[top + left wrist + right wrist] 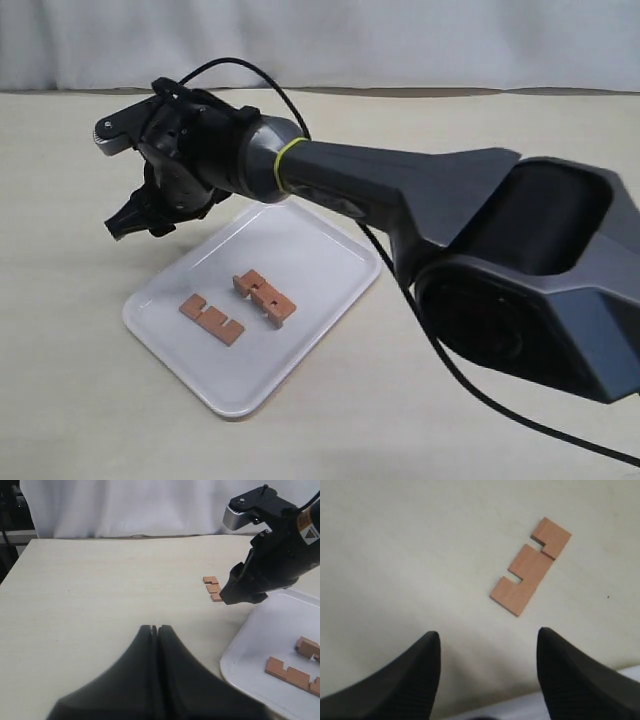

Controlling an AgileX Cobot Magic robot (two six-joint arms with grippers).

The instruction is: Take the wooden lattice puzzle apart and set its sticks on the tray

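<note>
One stray stick [530, 566]: flat on the table [100, 580]; near the tray [330, 262] rim; below the right gripper [487, 632]
Tray contents: single stick [211, 320] lying flat; cluster [265, 298] beside it, joined or stacked, unclear
Right gripper: jaws apart, empty
Left gripper [157, 627]: jaws together, empty
Handling: likely light, rigid, thin; pinch across the long edges, clear of the notches

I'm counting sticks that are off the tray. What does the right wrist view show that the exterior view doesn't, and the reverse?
Right wrist view only: one notched stick lying flat on the table, ahead of the open right claw. Exterior view only: a flat stick and a cluster of sticks on the tray. Both: the right claw and the table; the wrist view catches just a pale sliver, likely the tray's rim.
</note>
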